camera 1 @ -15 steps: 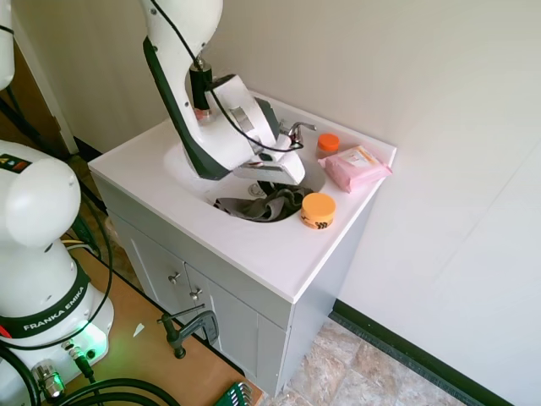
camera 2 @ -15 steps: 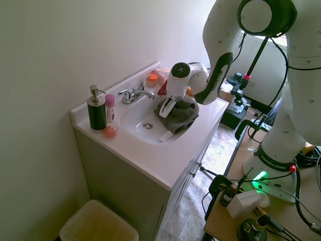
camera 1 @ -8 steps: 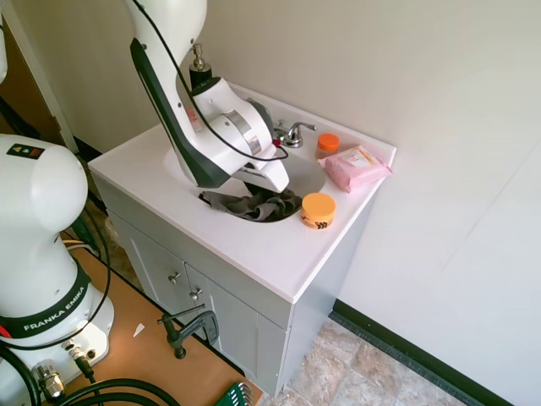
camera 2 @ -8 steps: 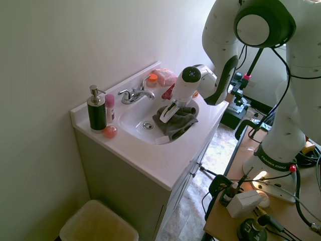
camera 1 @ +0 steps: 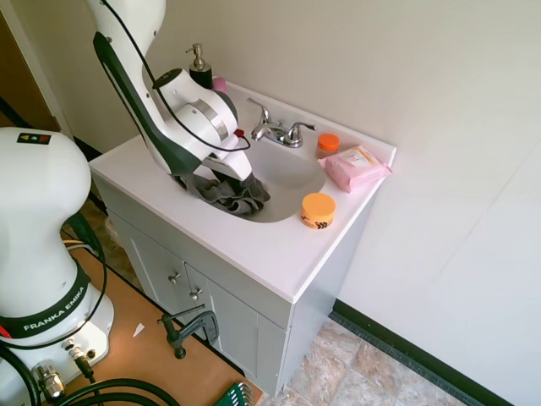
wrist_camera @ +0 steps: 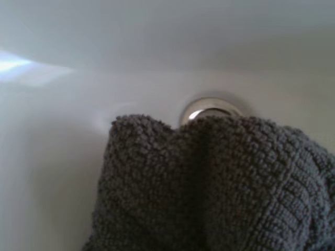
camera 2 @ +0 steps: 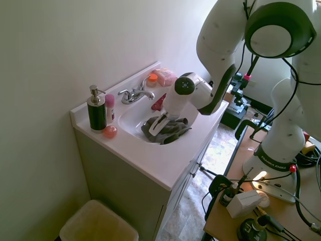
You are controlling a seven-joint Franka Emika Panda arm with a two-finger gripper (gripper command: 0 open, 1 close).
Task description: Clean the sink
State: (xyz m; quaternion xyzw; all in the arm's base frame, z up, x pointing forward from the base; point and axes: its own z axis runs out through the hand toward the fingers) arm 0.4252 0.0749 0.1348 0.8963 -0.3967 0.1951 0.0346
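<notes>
Sink [camera 1: 292, 173] is set into a white vanity top, basin in the middle of the counter, chrome two-handle faucet [camera 1: 275, 131] at its back edge against the wall. Round metal drain [wrist_camera: 209, 111] shows in the wrist view, partly covered by the edge of a dark grey terry cloth [wrist_camera: 209, 188].

Gripper [camera 2: 156, 126] is down inside the basin, on top of the cloth [camera 2: 168, 131]. The cloth lies bunched on the basin floor and up the front wall, nearest the cabinet doors. In the first exterior view the cloth [camera 1: 228, 193] sits under the wrist housing at the basin's near-left part. A white finger shows against the cloth in the second exterior view; cannot tell whether they are spread or pinching the cloth.

On the rim:
- dark soap dispenser with a metal pump [camera 2: 96, 109], at the back corner beside the faucet
- pink-capped stick [camera 2: 109, 108], just beside the dispenser
- small pink round object [camera 2: 110, 131], in front of those two
- orange-lidded jar [camera 1: 318, 210], at the basin's edge on the other side
- smaller orange-lidded jar [camera 1: 328, 144], near the wall past the faucet
- pink wipes packet [camera 1: 357, 167], touching the back wall corner

A tan bin [camera 2: 98, 223] stands on the floor beside the vanity
</notes>
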